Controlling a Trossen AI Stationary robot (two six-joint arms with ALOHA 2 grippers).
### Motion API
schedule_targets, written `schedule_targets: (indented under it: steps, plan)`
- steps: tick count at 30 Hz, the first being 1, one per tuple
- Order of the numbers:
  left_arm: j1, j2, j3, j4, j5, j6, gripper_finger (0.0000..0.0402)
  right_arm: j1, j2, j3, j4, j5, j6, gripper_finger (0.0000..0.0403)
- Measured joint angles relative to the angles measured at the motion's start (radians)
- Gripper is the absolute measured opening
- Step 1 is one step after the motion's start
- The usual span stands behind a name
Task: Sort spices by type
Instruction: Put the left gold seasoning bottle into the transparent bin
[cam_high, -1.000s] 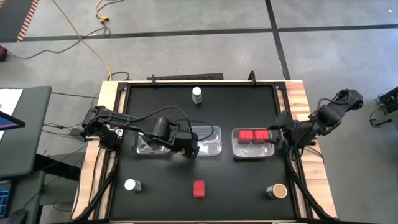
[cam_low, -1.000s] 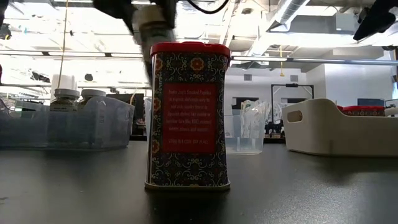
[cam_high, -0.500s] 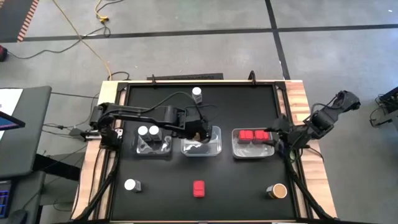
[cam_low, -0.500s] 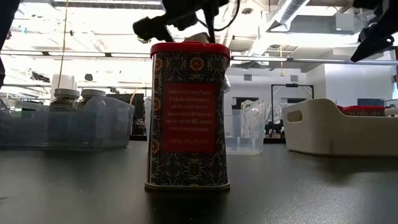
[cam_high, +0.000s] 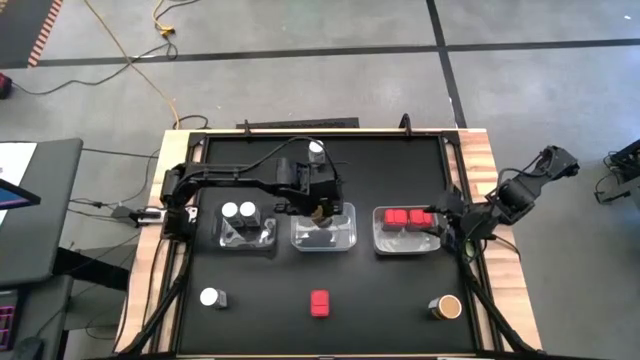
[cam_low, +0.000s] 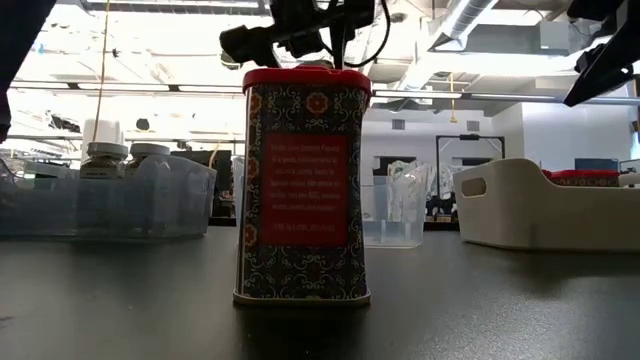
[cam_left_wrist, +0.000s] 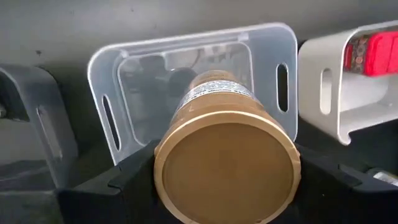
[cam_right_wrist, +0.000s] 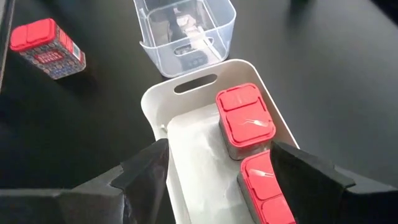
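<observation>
From above, you have a black table (cam_high: 260, 320) framed in pale wood on a grey concrete floor crossed by dark lines, with a yellow cable trailing behind. Take the middle clear tray (cam_high: 324, 231) as your landmark: your left gripper (cam_high: 322, 208) hangs over its far edge, two white-capped jars (cam_high: 239, 212) stand in the tray just left of it, and two red packets (cam_high: 407, 217) lie in the white tray (cam_high: 406, 243) just right of it. A loose red packet (cam_high: 319, 303) stands nearer you than the landmark, a white-capped jar (cam_high: 212, 297) front-left, a tan-topped jar (cam_high: 446, 306) front-right, another white-capped jar (cam_high: 317, 152) beyond. Your right gripper (cam_high: 448, 222) waits by the white tray's right end. At table height, that red packet (cam_low: 304, 186) stands upright, long axis vertical, label facing the camera, with white ceiling pipes and bright lights behind. In the left wrist view, your fingers are clamped on a tan-lidded jar (cam_left_wrist: 226, 165); its lid faces the camera and its long axis points away toward the landmark tray (cam_left_wrist: 193, 59). In the right wrist view, your dark fingers (cam_right_wrist: 314, 177) stand apart, empty, above the white tray (cam_right_wrist: 193, 140).
</observation>
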Motion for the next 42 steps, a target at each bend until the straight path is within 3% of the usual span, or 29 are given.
schedule_targets:
  steps: [27,42]
  plan:
    - [0.043,0.166,0.0,-0.071,0.061,0.148,0.0278,-0.006,0.08,0.0,0.079,-0.004,0.038,0.0305]
    - [0.063,0.163,-0.025,-0.072,0.062,0.206,0.0278,-0.006,0.085,0.0,0.069,-0.013,0.022,0.0305]
